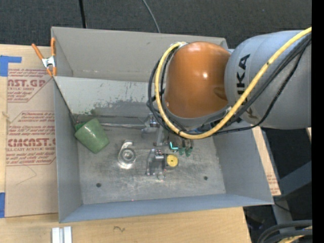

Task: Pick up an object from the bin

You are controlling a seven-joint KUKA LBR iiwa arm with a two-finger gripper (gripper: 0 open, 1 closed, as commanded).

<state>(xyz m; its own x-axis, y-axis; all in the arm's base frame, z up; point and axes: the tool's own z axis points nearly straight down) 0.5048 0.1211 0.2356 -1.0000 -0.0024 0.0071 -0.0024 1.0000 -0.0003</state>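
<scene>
Two things lie left of my tool (156, 165) on the bin (202, 184) floor: a clear cup (126, 154) just beside it, a green cup (92, 134) farther off. Open or closed, I cannot tell. My arm's (283, 85) lettering is cut to "KA".

Sm. yellow round piece (172, 161) lies on bin (202, 184) floor, nr ctr.

The orange cover (195, 80) and the grey arm (273, 85) hide much of the bin's (101, 92) back wall and right side from us, and the right edge cuts the arm off. The top of the pincer (157, 167) runs under the cover. Just beside it lies a small yellow thing (172, 161), too small for us to name. The clear object (126, 155) nearby blurs against the floor, so we cannot tell its kind.
</scene>
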